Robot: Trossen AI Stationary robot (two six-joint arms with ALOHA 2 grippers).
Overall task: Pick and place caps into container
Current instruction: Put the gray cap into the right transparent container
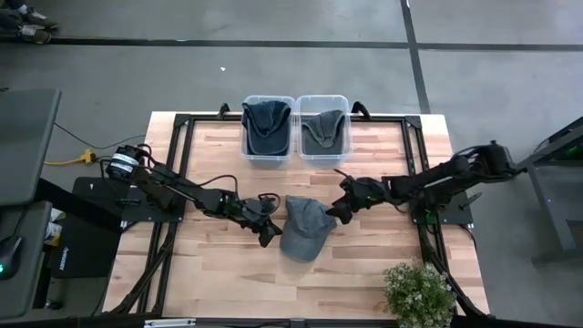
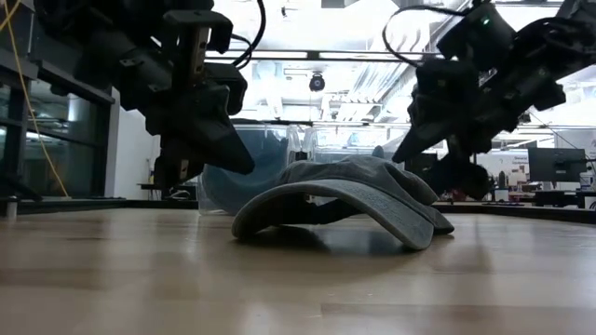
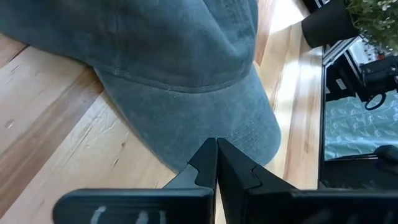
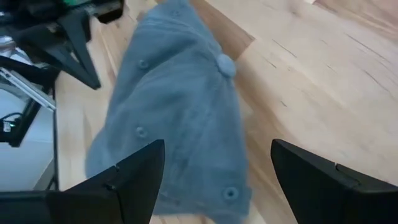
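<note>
Three caps show in the overhead view, and none of them carries a logo, patch or lettering that can be read; the same goes for the bins and the arms.

One faded grey-blue cap (image 1: 304, 228) lies loose on the wooden worktop (image 1: 383, 273), near its middle, between the two arms. Its crown is soft and panelled, with a fabric button on top and small stitched eyelets (clearest in the right wrist view), and its curved brim points toward the near edge, arching up off the wood in the low view. Rows of stitching run along the brim.

Two clear plastic bins stand side by side at the far edge. The left bin (image 1: 246, 146) holds a darker blue cap (image 1: 267, 123); the right bin (image 1: 344, 150) holds a greyer cap (image 1: 323, 130). Each cap about fills its bin.

The left pincer (image 1: 267, 230) sits just beside the loose cap on its left, its fingers pressed together with nothing between them, tips at the brim's edge; whether they touch the fabric is hard to tell. The right pincer (image 1: 335, 208) hangs at the cap's crown on the right side, fingers spread wide and holding nothing.

A potted plant (image 1: 417, 292) stands at the near right corner.
</note>
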